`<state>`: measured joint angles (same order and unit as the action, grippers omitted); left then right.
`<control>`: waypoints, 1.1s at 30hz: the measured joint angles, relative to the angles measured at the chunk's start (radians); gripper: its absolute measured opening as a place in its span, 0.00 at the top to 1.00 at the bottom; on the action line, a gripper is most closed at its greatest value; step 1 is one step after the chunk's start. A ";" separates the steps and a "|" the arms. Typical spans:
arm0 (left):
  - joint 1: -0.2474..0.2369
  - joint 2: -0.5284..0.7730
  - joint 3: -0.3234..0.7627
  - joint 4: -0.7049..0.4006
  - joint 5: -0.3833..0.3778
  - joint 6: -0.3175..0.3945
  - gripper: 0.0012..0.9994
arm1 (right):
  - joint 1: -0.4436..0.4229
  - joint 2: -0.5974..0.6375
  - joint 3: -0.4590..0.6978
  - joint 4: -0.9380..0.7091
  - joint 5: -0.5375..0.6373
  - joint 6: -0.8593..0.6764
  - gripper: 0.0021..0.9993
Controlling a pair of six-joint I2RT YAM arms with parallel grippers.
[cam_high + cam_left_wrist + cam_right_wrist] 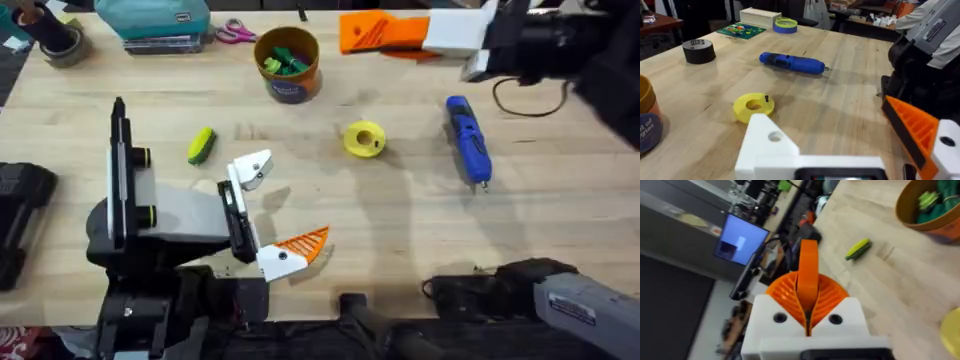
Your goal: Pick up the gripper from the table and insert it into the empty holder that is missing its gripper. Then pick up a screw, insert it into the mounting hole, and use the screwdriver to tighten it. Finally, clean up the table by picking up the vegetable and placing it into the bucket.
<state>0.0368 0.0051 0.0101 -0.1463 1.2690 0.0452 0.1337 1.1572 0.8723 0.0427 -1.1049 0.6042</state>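
My right gripper (362,32) hangs over the table's far edge, shut on the small orange gripper piece (808,267), which stands up between its ribbed pads. Near the front left, my left gripper (290,200) is open. One of its fingers is the bare white holder (252,168) (771,145); the other carries an orange pad (305,241). The blue screwdriver (468,140) (792,63) lies at the right. A small dark screw (766,98) rests on a yellow spool (363,138). The yellow-green vegetable (201,145) (858,249) lies left of centre. The bucket (288,62) (930,205) holds dark green pieces.
A black tape roll (60,40) (698,50), a teal box (155,20) and pink scissors (235,32) line the far edge. A black device (20,220) sits at the left edge. Bare wood lies between the spool and the front edge.
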 joint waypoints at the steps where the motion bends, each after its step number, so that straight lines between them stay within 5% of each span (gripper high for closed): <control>1: 0.000 0.000 0.000 0.000 0.000 0.000 0.01 | 0.000 0.011 -0.018 0.047 -0.025 0.037 0.99; 17: 0.000 0.000 0.000 0.000 0.000 0.000 0.01 | 0.029 0.060 -0.069 0.055 -0.204 0.119 0.99; 33: 0.000 0.000 0.000 0.000 0.000 0.000 0.01 | 0.094 0.262 -0.262 0.837 -0.260 0.528 0.99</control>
<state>0.0368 0.0051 0.0101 -0.1463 1.2692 0.0452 0.2280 1.4194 0.6099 0.8793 -1.3653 1.1321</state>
